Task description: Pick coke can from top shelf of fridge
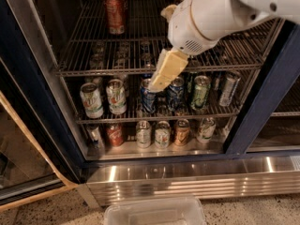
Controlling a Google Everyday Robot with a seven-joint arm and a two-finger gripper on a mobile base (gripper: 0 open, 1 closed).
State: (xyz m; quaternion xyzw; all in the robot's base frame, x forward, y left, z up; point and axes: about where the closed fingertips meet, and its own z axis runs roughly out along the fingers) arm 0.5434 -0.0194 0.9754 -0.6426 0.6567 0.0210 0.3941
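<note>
The coke can (115,13), red with a silver rim, stands upright at the back left of the top shelf (98,72) of the open fridge (276,88). My gripper (161,48) hangs from the white arm that comes in from the upper right. It is in front of the shelf's middle, to the right of the can and well apart from it. It is open and empty: one cream finger (166,69) points down-left over the front rail, and the other tip (167,11) shows higher up.
The middle rack holds green-and-white cans (92,100), a blue-and-silver can (175,93) and others. Several more cans (162,134) stand on the lower rack. The open glass door (28,139) is at the left. A clear plastic bin (154,212) sits on the floor below the steel base panel (187,178).
</note>
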